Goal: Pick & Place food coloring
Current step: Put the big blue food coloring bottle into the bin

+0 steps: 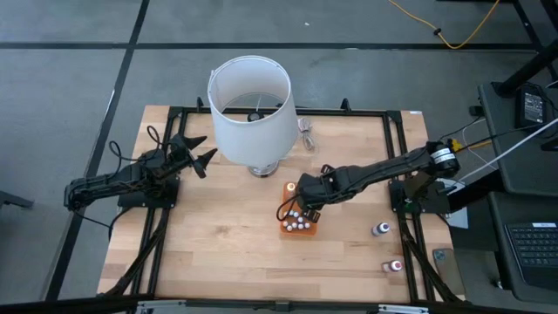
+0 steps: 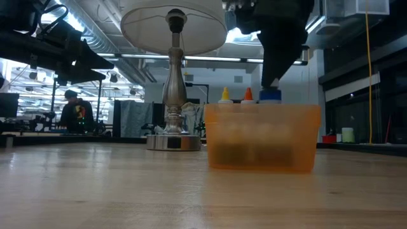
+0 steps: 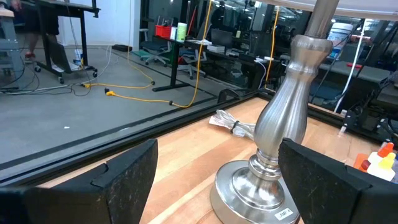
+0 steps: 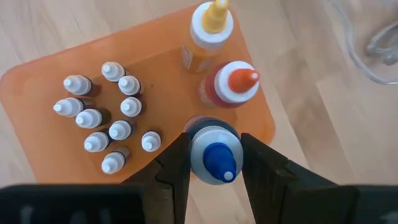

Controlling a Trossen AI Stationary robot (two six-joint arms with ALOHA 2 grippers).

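The blue-capped bottle [image 4: 214,155] of food coloring is held up a little over the edge of the orange tray [image 4: 37,81], and the right gripper [image 4: 213,163] has its two fingers pressed against the bottle's sides, clamped on it from above. In the tray beside it are an orange-capped bottle [image 4: 235,84], a yellow-capped bottle [image 4: 210,23] and a cluster of tiny white-capped bottles [image 4: 106,118]. Two more bottles [image 1: 381,229] stand on the desk [image 1: 218,253] well apart from the tray, toward the right arm's base. The step in hand looks like a transfer at the tray; whether the bottle is being taken out or set in cannot be told. Next comes either a further straight lift or a lowering and release, without knocking the neighbouring bottles. The left gripper [image 3: 214,171] waits beside the lamp base [image 3: 261,180], fingers apart and empty.
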